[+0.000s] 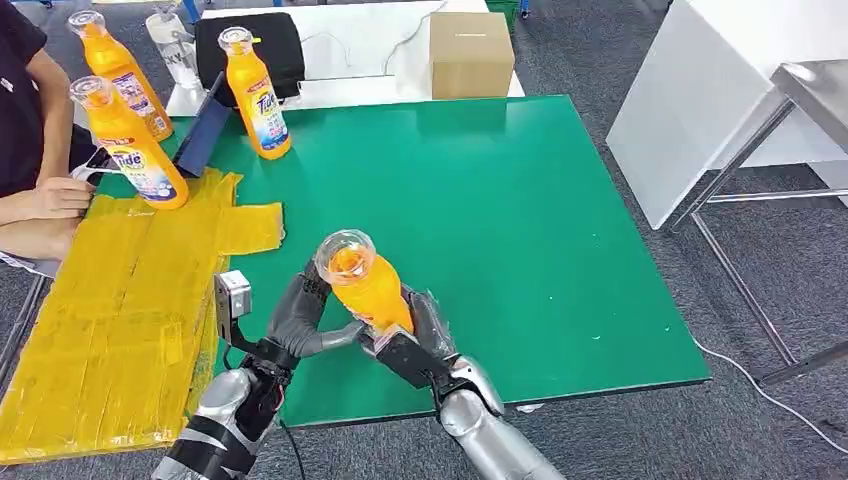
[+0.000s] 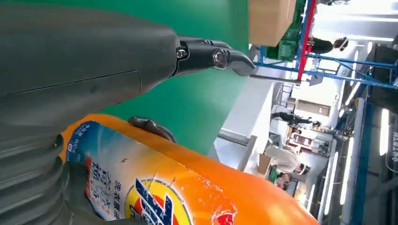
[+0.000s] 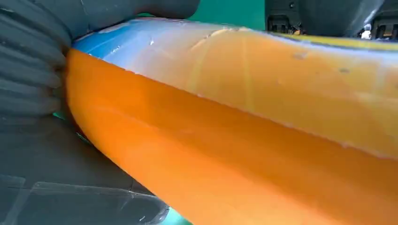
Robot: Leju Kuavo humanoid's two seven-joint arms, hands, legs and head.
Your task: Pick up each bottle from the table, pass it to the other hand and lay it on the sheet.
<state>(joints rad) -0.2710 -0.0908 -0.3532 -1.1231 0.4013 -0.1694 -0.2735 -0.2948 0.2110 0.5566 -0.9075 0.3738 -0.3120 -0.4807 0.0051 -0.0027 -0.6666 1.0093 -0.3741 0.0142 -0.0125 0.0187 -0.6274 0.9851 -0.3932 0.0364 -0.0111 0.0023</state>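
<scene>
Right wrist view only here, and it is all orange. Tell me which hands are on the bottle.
Observer: The right hand grips the bottle low on its body. The left hand touches its other side, but I cannot tell whether it grips.
Operator: Give me the bottle's pose.
Observer: Roughly upright, cap end tilted toward the head camera, over the green table near its front edge.
Operator: Now locate the sheet.
Observer: The yellow sheet lies flat on the table, to the robot's left of the bottle.
</scene>
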